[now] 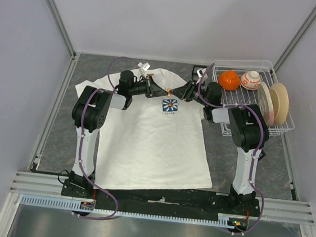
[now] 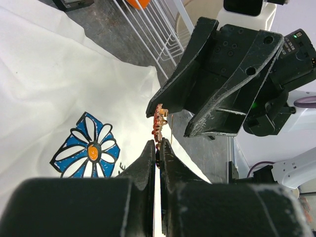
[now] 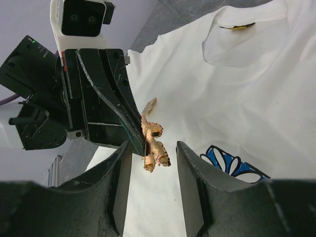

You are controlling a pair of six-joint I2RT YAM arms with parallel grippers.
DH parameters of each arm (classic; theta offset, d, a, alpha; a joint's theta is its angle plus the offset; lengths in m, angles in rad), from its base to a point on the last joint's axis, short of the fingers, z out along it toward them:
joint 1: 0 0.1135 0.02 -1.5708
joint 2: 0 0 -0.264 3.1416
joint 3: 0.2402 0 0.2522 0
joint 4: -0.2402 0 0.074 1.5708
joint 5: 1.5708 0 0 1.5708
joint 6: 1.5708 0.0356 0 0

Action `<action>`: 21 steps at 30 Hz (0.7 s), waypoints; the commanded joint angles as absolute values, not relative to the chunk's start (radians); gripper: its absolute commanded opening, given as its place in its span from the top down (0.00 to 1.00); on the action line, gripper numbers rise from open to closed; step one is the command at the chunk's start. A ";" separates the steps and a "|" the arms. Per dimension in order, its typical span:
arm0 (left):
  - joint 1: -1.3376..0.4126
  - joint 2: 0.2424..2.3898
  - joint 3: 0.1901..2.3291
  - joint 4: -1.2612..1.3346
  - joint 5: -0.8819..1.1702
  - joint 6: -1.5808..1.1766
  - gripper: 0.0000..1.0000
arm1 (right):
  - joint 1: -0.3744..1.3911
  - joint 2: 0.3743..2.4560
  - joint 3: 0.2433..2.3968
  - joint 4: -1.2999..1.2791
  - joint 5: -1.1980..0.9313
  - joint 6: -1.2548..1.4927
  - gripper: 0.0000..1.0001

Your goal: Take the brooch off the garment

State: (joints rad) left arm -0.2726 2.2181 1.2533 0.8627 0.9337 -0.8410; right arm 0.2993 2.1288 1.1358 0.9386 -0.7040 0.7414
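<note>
The white T-shirt (image 1: 149, 146) lies flat on the table, its blue-and-white flower print (image 1: 170, 106) on the chest and its tan neck label (image 3: 237, 27) at the collar. My left gripper (image 1: 156, 89) is shut on the gold, glittery brooch (image 1: 167, 90) just above the print. In the left wrist view the shut gripper (image 2: 158, 144) pinches the brooch's (image 2: 159, 123) lower end. My right gripper (image 1: 179, 92) is open, and in its wrist view (image 3: 153, 148) its fingers stand on either side of the brooch (image 3: 154, 140) without touching it. The brooch is in the air, clear of the cloth.
A white wire basket (image 1: 284, 127) stands at the back right with an orange bowl (image 1: 229, 79), a white-and-orange bowl (image 1: 251, 79) and plates. Enclosure walls stand on three sides.
</note>
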 commanded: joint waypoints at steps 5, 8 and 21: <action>-0.275 2.164 1.256 0.923 0.942 -0.815 0.98 | 0.308 2.146 1.186 0.931 -0.732 0.707 0.59; -0.276 2.166 1.258 0.923 0.940 -0.816 0.98 | 0.308 2.151 1.192 0.933 -0.741 0.709 0.60; -0.278 2.163 1.255 0.931 0.945 -0.816 0.98 | 0.316 2.158 1.209 0.899 -0.739 0.698 0.72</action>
State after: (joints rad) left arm -0.2722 2.2181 1.2533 0.8696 0.9344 -0.8410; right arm 0.3073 2.1437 1.1667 0.8848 -0.7246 0.7200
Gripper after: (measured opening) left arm 0.040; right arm 0.297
